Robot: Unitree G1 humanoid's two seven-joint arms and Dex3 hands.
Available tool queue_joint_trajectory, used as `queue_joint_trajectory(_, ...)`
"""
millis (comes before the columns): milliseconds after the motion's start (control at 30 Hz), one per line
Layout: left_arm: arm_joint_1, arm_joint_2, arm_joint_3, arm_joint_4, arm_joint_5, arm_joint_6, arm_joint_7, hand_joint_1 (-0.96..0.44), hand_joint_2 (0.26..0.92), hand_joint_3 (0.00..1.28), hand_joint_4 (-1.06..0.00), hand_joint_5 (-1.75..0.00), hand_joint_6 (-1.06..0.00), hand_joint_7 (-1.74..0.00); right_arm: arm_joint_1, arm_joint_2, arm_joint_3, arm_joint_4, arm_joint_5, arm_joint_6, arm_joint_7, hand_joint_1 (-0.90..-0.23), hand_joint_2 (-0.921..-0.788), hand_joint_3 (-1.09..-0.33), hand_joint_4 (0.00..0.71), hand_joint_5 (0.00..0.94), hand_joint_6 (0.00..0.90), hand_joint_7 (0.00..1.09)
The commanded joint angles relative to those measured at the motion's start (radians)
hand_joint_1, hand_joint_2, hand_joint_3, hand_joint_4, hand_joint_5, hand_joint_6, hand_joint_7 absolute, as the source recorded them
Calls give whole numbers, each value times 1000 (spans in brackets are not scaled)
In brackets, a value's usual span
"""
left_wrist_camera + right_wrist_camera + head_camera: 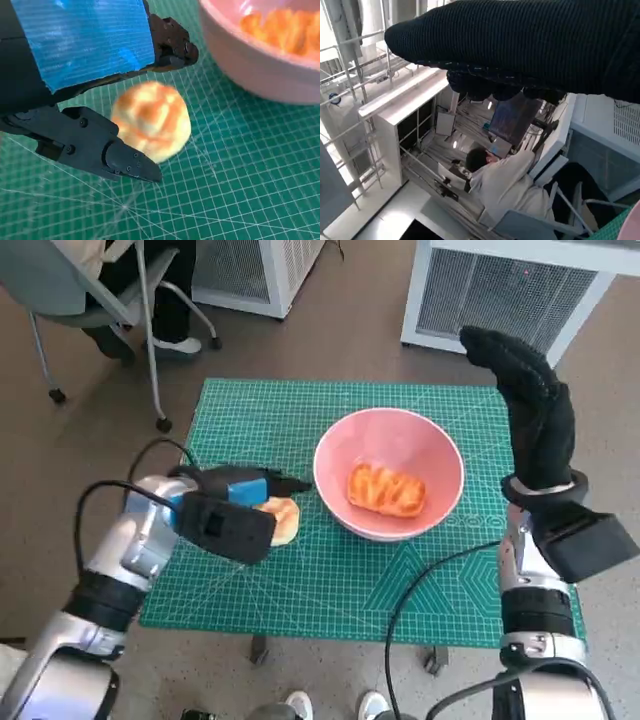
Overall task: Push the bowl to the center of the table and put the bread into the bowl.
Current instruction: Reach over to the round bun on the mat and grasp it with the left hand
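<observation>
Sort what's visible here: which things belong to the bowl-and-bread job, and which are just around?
Job:
- pink bowl, holding one bread piece
- round bread on the green mat, between the left hand's fingers
- right hand, raised, holding nothing

Just around:
- office chair
- white units
- seated person

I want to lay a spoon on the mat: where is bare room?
Free: the mat behind the left hand, and its near strip in front of the bowl. Crowded: between that hand, the bun and the bowl. The right hand hangs over the mat's right edge.
</observation>
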Motion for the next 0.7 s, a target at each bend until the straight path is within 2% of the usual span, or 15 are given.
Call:
queue_joint_trajectory(33, -34, -32, -25, 79, 28, 15, 14, -158, 813, 16, -303, -30, -433, -51, 19, -1, -3, -2, 3, 15, -2, -658, -921, -789, 279, 1, 0, 603)
queue_joint_trajectory(167, -38, -47, -28, 129, 26, -2, 25, -112, 842, 17, -435, -41, -514, -61, 21, -2, -3, -6, 3, 18, -1, -658, -921, -790, 278, 0, -1, 602)
queue_joint_trajectory(267, -40, -52, -28, 155, 22, -23, 37, -69, 867, 15, -578, -55, -593, -74, 22, -2, -3, -9, 1, 19, -3, -657, -921, -790, 278, 0, -1, 601)
queue_joint_trajectory(300, -39, -54, -26, 164, 19, -33, 46, -66, 869, 14, -590, -53, -600, -74, 22, -2, -3, -10, 0, 20, -3, -657, -921, -790, 278, 0, -1, 601)
queue_joint_trajectory(367, -29, -58, -18, 184, 14, -70, 91, -31, 886, 17, -702, -91, -679, -106, 24, -2, -3, -13, -6, 19, -8, -657, -921, -790, 278, 1, -1, 601)
queue_joint_trajectory(433, -24, -58, -15, 200, 14, -100, 124, -12, 894, 18, -762, -114, -724, -127, 25, -2, -3, -14, -10, 17, -11, -657, -921, -790, 278, 1, -1, 601)
queue_joint_trajectory(467, -22, -54, -13, 205, 17, -121, 149, -82, 899, 36, -792, -136, -707, -354, 26, -1, -2, -14, -11, 16, -12, -657, -921, -790, 279, 1, -1, 601)
queue_joint_trajectory(500, -21, -52, -12, 211, 19, -139, 168, -109, 907, 68, -792, -365, -658, -674, 27, -1, -2, -14, -13, 15, -13, -658, -921, -790, 279, 1, -1, 601)
queue_joint_trajectory(533, -21, -50, -12, 217, 21, -152, 181, -69, 912, 85, -747, -679, -615, -863, 27, -1, -2, -15, -14, 15, -13, -658, -921, -790, 279, 1, -1, 601)
queue_joint_trajectory(567, -22, -47, -10, 221, 20, -163, 192, -44, 915, 97, -718, -881, -587, -984, 28, -1, -2, -14, -13, 15, -13, -658, -921, -790, 279, 1, -1, 601)
queue_joint_trajectory(633, -25, -41, -4, 225, 16, -179, 207, -22, 918, 98, -700, -1054, -577, -1069, 28, 0, -2, -13, -12, 15, -13, -658, -921, -789, 279, 1, -1, 601)
queue_joint_trajectory(700, -32, -26, 15, 205, 0, -186, 206, -11, 919, 87, -700, -1132, -589, -1099, 30, 0, -2, -13, -16, 13, -17, -657, -921, -789, 279, 1, -1, 601)
